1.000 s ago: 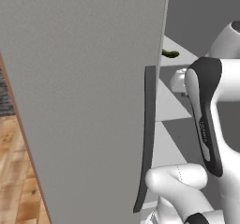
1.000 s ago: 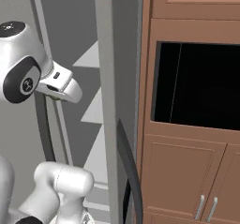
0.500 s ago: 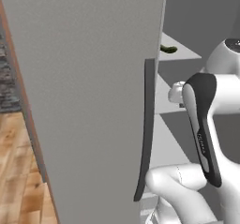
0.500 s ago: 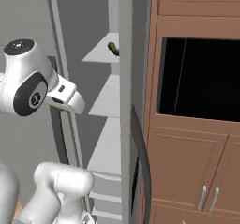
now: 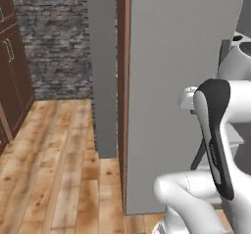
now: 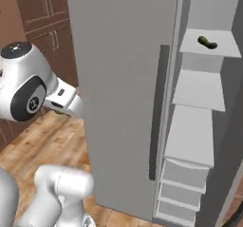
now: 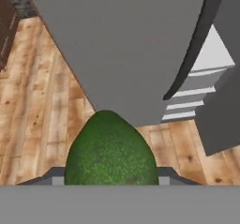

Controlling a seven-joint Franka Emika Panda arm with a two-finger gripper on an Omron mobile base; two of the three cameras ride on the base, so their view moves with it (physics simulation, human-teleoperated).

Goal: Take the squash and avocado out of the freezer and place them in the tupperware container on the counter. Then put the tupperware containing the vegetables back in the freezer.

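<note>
I had the avocado [image 7: 110, 149] clamped in the pincer [image 7: 110, 181], out beside the freezer [image 6: 124, 79] door; the squash [image 6: 207, 42] lay on a far upper shelf; I judged it best to swing slowly, clear of the door, toward the surface

The arm [image 5: 215, 145] rises from the base, its white upper link with a dark inlay standing nearly upright in the left base view. In the right base view the round dark-faced joint [image 6: 26, 95] sits high at the left, and the forearm reaches from it toward the right. In the hand view the gripper [image 7: 110, 178] is clamped on the avocado [image 7: 110, 153], with a finger tip [image 7: 56, 180] on either side of it.
</note>
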